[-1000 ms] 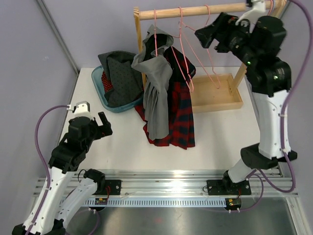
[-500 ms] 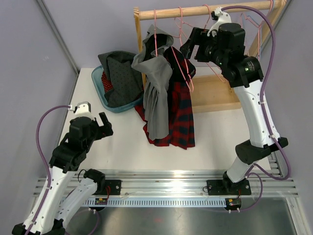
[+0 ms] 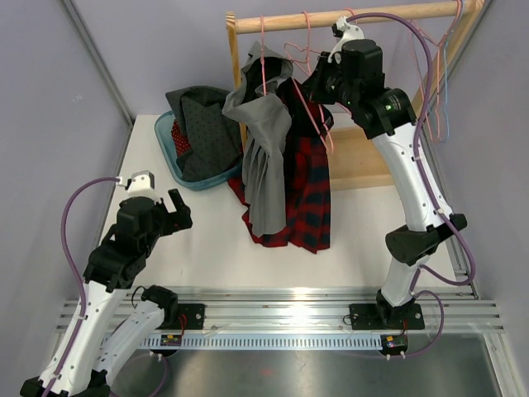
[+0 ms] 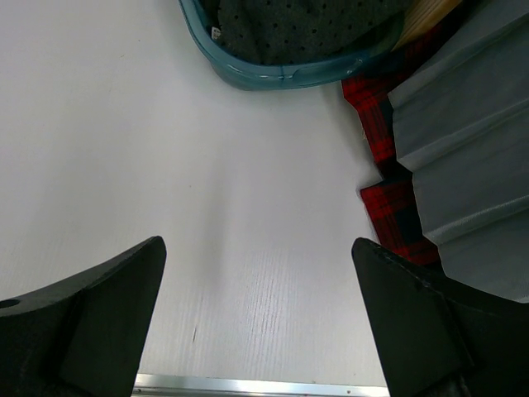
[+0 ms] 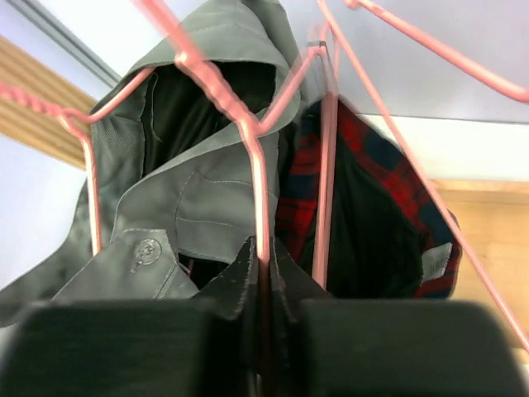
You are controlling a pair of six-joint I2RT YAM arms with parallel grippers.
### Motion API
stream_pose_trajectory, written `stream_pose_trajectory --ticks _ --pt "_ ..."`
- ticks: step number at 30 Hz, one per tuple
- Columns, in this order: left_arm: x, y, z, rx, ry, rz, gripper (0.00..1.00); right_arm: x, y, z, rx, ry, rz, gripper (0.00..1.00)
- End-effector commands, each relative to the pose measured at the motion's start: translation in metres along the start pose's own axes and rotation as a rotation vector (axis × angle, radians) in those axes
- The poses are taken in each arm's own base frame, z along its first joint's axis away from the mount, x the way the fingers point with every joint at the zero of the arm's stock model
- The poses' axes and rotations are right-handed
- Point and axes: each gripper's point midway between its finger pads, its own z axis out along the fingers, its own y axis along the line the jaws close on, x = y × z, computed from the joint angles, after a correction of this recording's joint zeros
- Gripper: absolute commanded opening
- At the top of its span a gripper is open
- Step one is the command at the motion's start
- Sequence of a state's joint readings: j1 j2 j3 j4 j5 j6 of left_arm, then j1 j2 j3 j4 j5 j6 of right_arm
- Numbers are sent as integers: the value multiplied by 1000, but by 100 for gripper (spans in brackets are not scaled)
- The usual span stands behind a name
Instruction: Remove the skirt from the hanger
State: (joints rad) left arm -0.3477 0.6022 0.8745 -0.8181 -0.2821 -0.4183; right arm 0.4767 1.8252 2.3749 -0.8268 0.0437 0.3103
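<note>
The red and dark tartan skirt (image 3: 310,190) hangs from the wooden rail, its hem lying on the table; it also shows in the right wrist view (image 5: 372,207) and the left wrist view (image 4: 388,198). A grey garment (image 3: 264,165) hangs in front of it on the left. My right gripper (image 3: 320,83) is up at the rail, shut (image 5: 263,252) on a thin pink wire of a hanger (image 5: 258,190) just beside the skirt's waist. My left gripper (image 3: 169,211) hovers well above the table's left side, open (image 4: 256,248) with nothing between its fingers.
A teal basket (image 3: 165,149) holding dark dotted and red cloth stands at the back left. The wooden rack's rail (image 3: 281,22) carries several more pink hangers and a light blue one (image 3: 447,107) at the right. The rack's tray base (image 3: 364,169) lies behind the skirt.
My right arm swung left along the rail to the skirt's side, and its jaws closed on the pink hanger wire. The left arm has not moved.
</note>
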Motion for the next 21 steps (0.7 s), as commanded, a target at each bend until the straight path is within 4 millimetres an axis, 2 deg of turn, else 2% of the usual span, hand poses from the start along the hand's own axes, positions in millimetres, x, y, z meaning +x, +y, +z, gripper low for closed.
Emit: stream_pose_trajectory --ticks 1,5,6,8,9,12,13,14,15,16,17,18,19,20,21 --pt "-4 -9 1 46 -19 7 99 -23 8 -4 -6 -81 10 0" --pt "-4 -9 1 49 -17 7 99 -37 9 -8 -3 -126 -2 0" --pt "-4 -9 1 49 -17 9 99 -50 12 -14 -14 -166 -3 0" --pt "-3 -9 1 50 -15 9 99 -62 9 -14 10 -208 -21 0" --pt "-4 -10 1 51 -15 11 99 -78 12 -23 7 -255 -23 0" --pt "-4 -10 1 53 -16 10 99 -95 6 -27 49 -326 -32 0" --pt "-4 -11 0 57 -16 11 99 -103 7 -37 49 -355 -29 0" --pt "-5 -12 0 64 -18 13 99 -106 5 -41 58 -372 -27 0" --pt "-6 -14 -1 75 -21 19 99 -100 2 -34 66 -367 -27 0" --pt "-6 -17 -1 93 -16 22 99 -107 2 -49 64 -397 -18 0" --pt "-7 -19 -1 104 -18 26 99 -105 1 -52 66 -402 -9 0" --pt "-9 -21 -1 109 -16 33 99 -94 -3 -43 74 -386 -7 0" --pt "-14 -21 -1 98 -28 36 99 -100 -3 -62 68 -419 3 0" --pt "-13 -20 4 76 -9 45 99 -100 -3 -66 64 -431 8 0" --pt "-17 -22 5 74 -11 54 99 -90 -8 -58 71 -428 5 0"
